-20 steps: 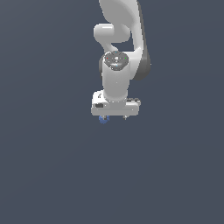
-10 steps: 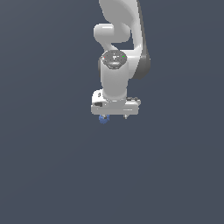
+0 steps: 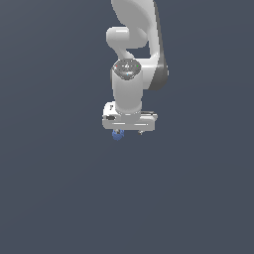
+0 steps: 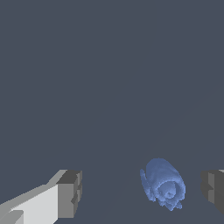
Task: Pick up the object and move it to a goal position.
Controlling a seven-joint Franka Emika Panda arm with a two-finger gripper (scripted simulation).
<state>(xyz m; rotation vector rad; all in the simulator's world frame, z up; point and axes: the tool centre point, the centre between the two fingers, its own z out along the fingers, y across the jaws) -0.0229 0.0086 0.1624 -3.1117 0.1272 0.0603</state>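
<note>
Nothing much has moved; the gripper (image 3: 129, 130) still hangs low over the bench. Its jaws are wide apart, with the small blue ball (image 4: 163, 183) between them, nearer one side, not yet squeezed.

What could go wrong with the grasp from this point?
1. In the wrist view the blue object lies off-centre between the open fingers, closer to one pad. Closing may push it sideways rather than trap it.
2. It is small and rounded, so it might roll or squirt out under pinch.
3. In the exterior view the gripper hides the top of the object, so finger depth is hard to judge; a shallow grip may slip.
</note>
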